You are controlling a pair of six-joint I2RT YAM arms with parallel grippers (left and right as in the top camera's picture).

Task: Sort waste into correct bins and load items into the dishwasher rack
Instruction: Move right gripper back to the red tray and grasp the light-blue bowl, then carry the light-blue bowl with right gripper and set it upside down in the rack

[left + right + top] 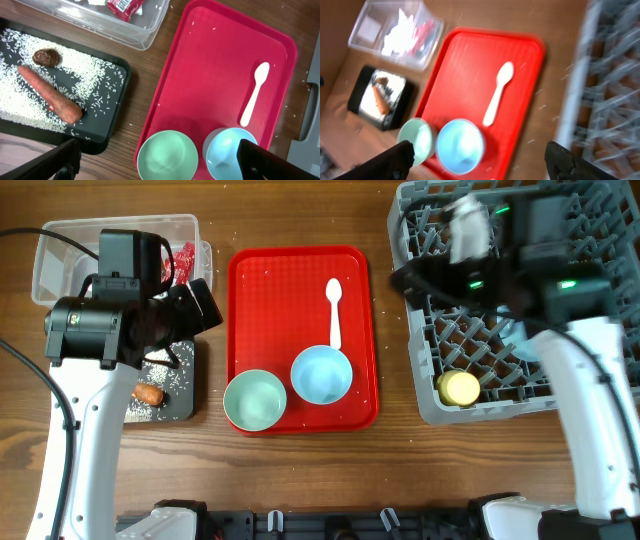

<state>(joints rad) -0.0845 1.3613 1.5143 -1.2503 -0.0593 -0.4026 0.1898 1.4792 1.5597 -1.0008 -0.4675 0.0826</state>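
Note:
The pale-green bowl [255, 400] and light-blue bowl [321, 374] sit side by side at the front of the red tray [290, 275]. The white spoon [334, 310] lies behind them. My left gripper [160, 165] is open and empty, hovering near the black tray. My right gripper [482, 162] is open and empty, high over the gap between tray and grey rack [430, 395]. The rack holds the yellow cup [461, 388] and a pale-blue plate [520, 338], partly hidden by my right arm.
The black tray [112, 125] holds rice [20, 100], the carrot [50, 94] and a brown lump [46, 57]. The clear tub [60, 250] behind it holds the red wrapper [125, 7] and white tissue [400, 32]. Stray rice grains dot the table.

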